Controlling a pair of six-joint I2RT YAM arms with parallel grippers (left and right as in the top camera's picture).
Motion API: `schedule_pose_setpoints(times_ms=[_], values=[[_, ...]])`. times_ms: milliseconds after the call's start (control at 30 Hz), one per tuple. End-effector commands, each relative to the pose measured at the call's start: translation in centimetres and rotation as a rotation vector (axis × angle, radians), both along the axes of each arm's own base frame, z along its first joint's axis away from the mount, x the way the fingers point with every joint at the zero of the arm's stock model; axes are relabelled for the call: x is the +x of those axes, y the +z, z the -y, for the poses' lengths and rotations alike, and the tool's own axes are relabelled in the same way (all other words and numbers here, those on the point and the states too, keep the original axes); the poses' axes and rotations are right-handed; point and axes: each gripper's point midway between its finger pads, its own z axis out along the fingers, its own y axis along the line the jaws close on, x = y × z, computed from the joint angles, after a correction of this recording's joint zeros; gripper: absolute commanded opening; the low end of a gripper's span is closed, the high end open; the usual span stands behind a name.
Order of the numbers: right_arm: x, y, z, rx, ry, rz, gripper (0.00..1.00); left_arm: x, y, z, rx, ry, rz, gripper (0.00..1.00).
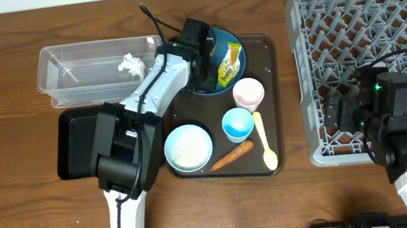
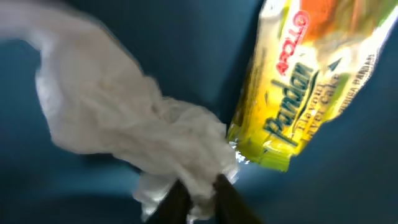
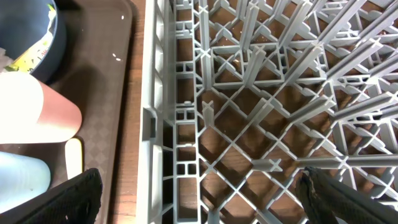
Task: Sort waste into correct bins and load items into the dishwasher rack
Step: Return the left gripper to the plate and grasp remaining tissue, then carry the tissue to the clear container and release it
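My left gripper is pinched on the crumpled white tissue, down inside the dark blue dish, right beside the yellow-green wrapper. My right gripper hangs spread wide over the grey rack.

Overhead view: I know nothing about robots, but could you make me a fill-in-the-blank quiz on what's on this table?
The left gripper pinches a crumpled tissue inside the dark ____ dish.
The white bowl holds ____.
The carrot stick lies between the white bowl and the cream ____.
The right gripper hangs ____ over the dishwasher rack.
Missing words: blue; rice; spoon; open.
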Motion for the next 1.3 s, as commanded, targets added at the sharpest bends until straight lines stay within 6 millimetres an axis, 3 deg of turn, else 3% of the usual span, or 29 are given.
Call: schedule_pose_setpoints(times_ms=[0, 133, 300, 533, 667, 767, 867, 1067, 1133, 1167, 1267], values=[[0.2, 0.8, -0.3, 0.011, 0.002, 0.017, 0.99, 0.2, 0.0, 0.1, -0.006, -0.007, 0.005, 0.06], [0.2, 0.8, -0.3, 0.011, 0.002, 0.017, 0.99, 0.4, 1.5, 0.2, -0.012, -0.007, 0.017, 0.06], [0.2, 0.8, -0.3, 0.011, 0.002, 0.017, 0.99, 1.0, 6.2, 0.1, -0.038, -0.005, 0.109, 0.06], [0.2, 0.8, -0.3, 0.011, 0.002, 0.017, 0.99, 2.5, 15.0, -4.4, 0.047, 0.107, 0.339, 0.06], [0.2, 0.8, -0.3, 0.011, 0.002, 0.017, 0.99, 3.1, 18.0, -7.7, 0.077, 0.187, 0.411, 0.06], [0.2, 0.8, -0.3, 0.011, 0.002, 0.017, 0.99, 3.7, 18.2, -10.5, 0.102, 0.247, 0.414, 0.06], [0.2, 0.8, -0.3, 0.011, 0.002, 0.017, 0.99, 3.8, 17.1, -13.3, 0.125, 0.301, 0.379, 0.06], [0.2, 0.8, -0.3, 0.011, 0.002, 0.017, 0.99, 3.5, 15.1, -16.7, 0.158, 0.362, 0.312, 0.11], [0.2, 0.8, -0.3, 0.011, 0.002, 0.017, 0.99, 3.4, 14.8, -16.8, 0.159, 0.363, 0.3, 0.26], [0.2, 0.8, -0.3, 0.011, 0.002, 0.017, 0.99, 3.3, 14.8, -16.8, 0.159, 0.363, 0.298, 0.39], [0.2, 0.8, -0.3, 0.011, 0.002, 0.017, 0.99, 3.4, 14.9, -16.0, 0.135, 0.346, 0.3, 0.48]])
